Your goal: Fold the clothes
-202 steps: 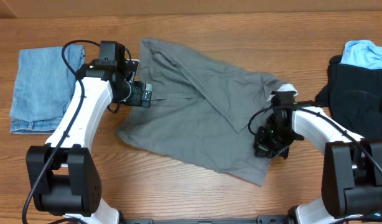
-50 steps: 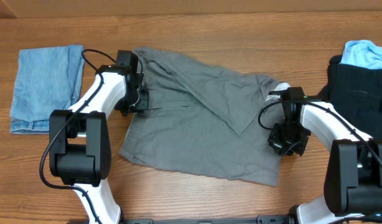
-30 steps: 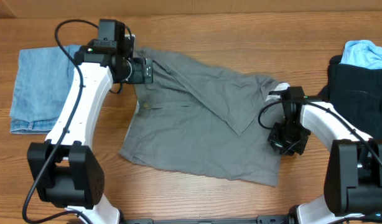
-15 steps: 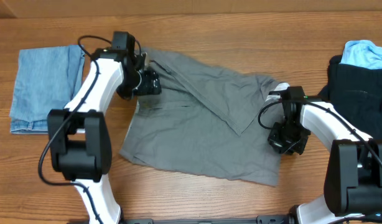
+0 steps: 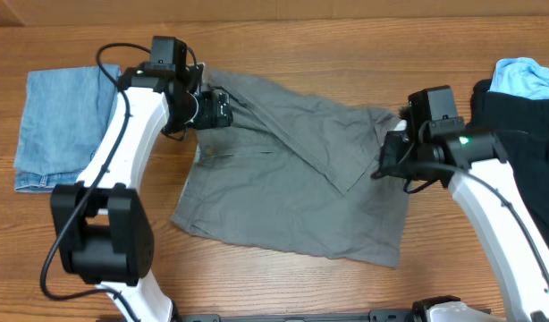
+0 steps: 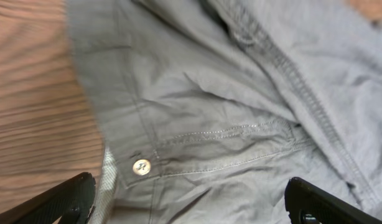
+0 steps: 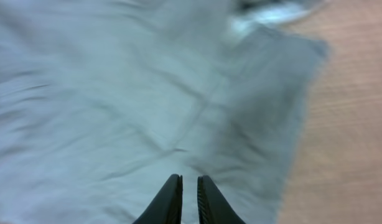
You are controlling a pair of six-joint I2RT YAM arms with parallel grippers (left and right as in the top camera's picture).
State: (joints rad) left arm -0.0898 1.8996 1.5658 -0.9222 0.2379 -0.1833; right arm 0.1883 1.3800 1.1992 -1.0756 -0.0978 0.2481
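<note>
Grey cotton shorts [image 5: 292, 188] are lying spread out in the middle of the wooden table [image 5: 346, 36], between the two arms. One flap is lying folded over the front in a slanted line. The rest is lying open and flat, with some wrinkles. So I think the folding is only just starting. The shorts are waiting to be folded in half and made small and neat, like the blue denim garment [image 5: 60, 125] lying folded at the left. A black garment [image 5: 516, 134] is sitting at the far right.

The left gripper [image 6: 190, 182] is hovering over the waistband by the button [image 6: 140, 166], with its fingers spread wide and gripping nothing. The right gripper [image 7: 188, 186] is hanging over the right side of the shorts, with its fingers pressed nearly together and no cloth between them.

No brand, label or words are showing. The button is carrying a tiny mark, too small to read.
</note>
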